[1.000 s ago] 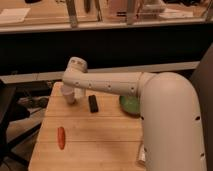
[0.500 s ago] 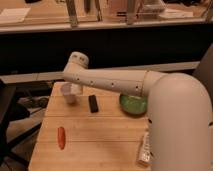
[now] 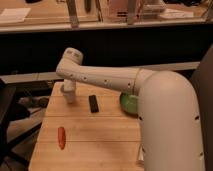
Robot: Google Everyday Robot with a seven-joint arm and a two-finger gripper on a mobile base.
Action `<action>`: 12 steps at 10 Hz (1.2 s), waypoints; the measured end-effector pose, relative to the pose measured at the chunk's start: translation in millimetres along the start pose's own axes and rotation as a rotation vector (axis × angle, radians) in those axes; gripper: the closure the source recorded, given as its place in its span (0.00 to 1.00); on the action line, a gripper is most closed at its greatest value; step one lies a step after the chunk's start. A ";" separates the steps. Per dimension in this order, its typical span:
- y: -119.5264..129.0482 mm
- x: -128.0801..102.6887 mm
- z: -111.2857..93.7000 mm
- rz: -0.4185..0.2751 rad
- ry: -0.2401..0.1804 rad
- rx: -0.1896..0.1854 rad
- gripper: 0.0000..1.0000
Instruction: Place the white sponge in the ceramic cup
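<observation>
My white arm reaches across a wooden table (image 3: 105,135) to the ceramic cup (image 3: 69,95), a small pale round cup at the far left edge. My gripper (image 3: 68,86) sits directly over the cup; its state I cannot tell. Right of the cup lies a black bar (image 3: 93,103), beyond it a green bowl (image 3: 129,103). Nearer than the cup, an orange-red oblong (image 3: 61,137).

No legible text, label, brand, number or sign is found on any surface. The gripper (image 3: 68,91) sits at the far-left part of the wooden table (image 3: 100,135), directly over the ceramic cup (image 3: 69,95), and bears no readable marking. The papers (image 3: 14,14) on the counter behind show no print that can be made out.
</observation>
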 end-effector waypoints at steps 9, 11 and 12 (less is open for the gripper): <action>-26.2 -3.4 40.2 -0.089 0.009 0.086 0.20; -26.1 -4.7 43.1 -0.089 0.013 0.089 0.20; -25.9 -4.6 43.3 -0.089 0.015 0.090 0.20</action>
